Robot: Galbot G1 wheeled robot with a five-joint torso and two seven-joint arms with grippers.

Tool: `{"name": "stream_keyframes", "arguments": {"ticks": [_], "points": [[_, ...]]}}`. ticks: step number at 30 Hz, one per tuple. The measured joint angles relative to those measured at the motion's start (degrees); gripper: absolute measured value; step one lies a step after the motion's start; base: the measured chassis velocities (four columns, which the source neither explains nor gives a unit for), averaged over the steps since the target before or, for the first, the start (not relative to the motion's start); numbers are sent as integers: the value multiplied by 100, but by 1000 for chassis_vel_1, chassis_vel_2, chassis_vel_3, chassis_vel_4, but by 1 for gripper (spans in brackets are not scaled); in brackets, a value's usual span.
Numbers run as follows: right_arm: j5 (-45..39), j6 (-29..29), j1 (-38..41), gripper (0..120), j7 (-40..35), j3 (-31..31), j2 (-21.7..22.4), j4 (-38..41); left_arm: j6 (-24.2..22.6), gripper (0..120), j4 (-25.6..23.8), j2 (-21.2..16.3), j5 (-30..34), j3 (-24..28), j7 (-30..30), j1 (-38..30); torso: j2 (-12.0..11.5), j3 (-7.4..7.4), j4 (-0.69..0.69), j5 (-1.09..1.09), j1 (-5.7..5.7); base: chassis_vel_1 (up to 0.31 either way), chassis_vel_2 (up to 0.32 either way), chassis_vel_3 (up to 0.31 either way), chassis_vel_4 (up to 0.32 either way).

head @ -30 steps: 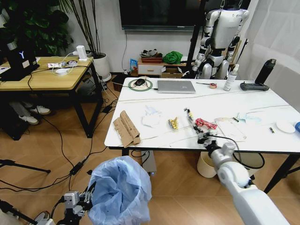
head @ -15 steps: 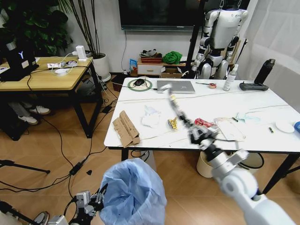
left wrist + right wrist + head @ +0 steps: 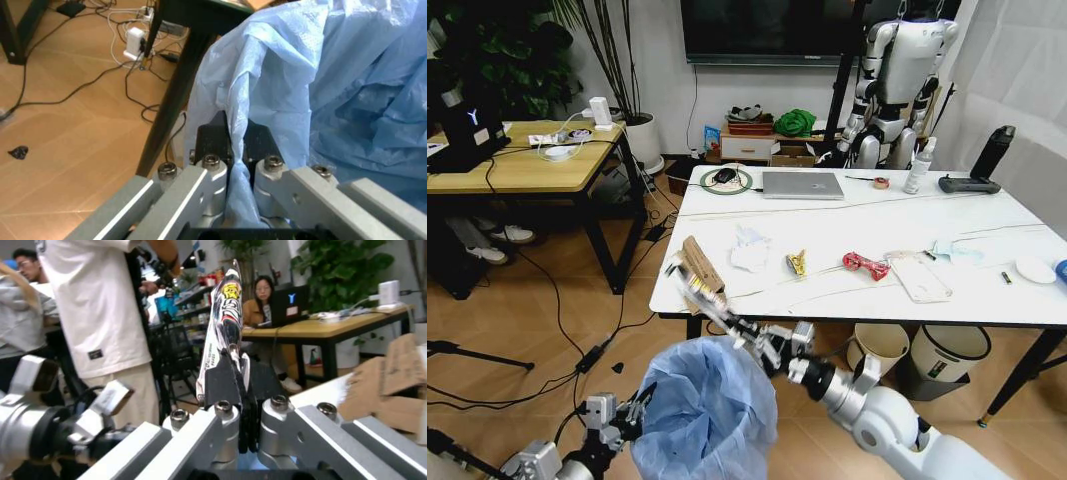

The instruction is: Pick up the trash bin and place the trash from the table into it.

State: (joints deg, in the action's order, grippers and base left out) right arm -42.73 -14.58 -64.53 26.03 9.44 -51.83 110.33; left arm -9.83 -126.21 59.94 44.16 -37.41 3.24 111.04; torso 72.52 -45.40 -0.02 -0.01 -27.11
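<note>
**Wrapper held over the bagged bin, litter spread on the marble desk**

Nearest the robot, low in the head view, the left gripper (image 3: 627, 420) has its jaws pinched tight on a fold of the light-blue bag that lines the trash bin (image 3: 702, 415). In the left wrist view the black fingertips (image 3: 217, 137) press the crinkled plastic between them, with the bag (image 3: 320, 75) billowing up beyond. The bin sits in front of the near edge of the marble desk (image 3: 877, 225), below its top, and the bag bulges over its rim.

Just above the bin's far rim, the right gripper (image 3: 767, 350) reaches across from the right. Its jaws are closed on a long, thin wrapper (image 3: 699, 300) that sticks out toward the desk's near left corner. In the right wrist view the wrapper (image 3: 225, 320) stands up from between the pads, white with yellow, black and red print.

On the desk, near the left front corner, lies a folded brown cardboard piece (image 3: 702, 268). Farther right along the top come a crumpled white tissue (image 3: 749, 250), a small yellow-black wrapper (image 3: 797, 263), a red wrapper (image 3: 865, 265) and a clear plastic tray (image 3: 919, 277). A pale-blue mask (image 3: 954, 250) lies beyond the tray, and a white lid (image 3: 1035, 268) rests close to the right edge.

At the far side of the desk sit a silver laptop (image 3: 802, 184), closed, and a white bottle (image 3: 917, 167), upright.

Under the desk on the floor stand two cream bins side by side.
</note>
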Motion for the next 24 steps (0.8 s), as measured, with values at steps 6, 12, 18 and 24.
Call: {"name": "stream_keyframes", "arguments": {"ticks": [6,12,18,24], "points": [[183,-80,162,0,45,363,-13,-31,-35,0,-4,-32,115,-40,-70,-137,0,0,0,0,0,0,0,0,0],[327,-58,187,0,-9,582,-58,-42,-54,0,-34,27,145,-30,-92,-179,0,0,0,0,0,0,0,0,0],[385,-14,-30,25,-110,403,-108,-1,-68,0,-96,131,161,-25,-96,-179,0,0,0,1,0,0,0,0,0],[377,-48,-211,43,-92,91,-72,113,-68,0,-109,189,159,-55,-93,-159,0,0,0,1,0,0,0,0,0]]}}
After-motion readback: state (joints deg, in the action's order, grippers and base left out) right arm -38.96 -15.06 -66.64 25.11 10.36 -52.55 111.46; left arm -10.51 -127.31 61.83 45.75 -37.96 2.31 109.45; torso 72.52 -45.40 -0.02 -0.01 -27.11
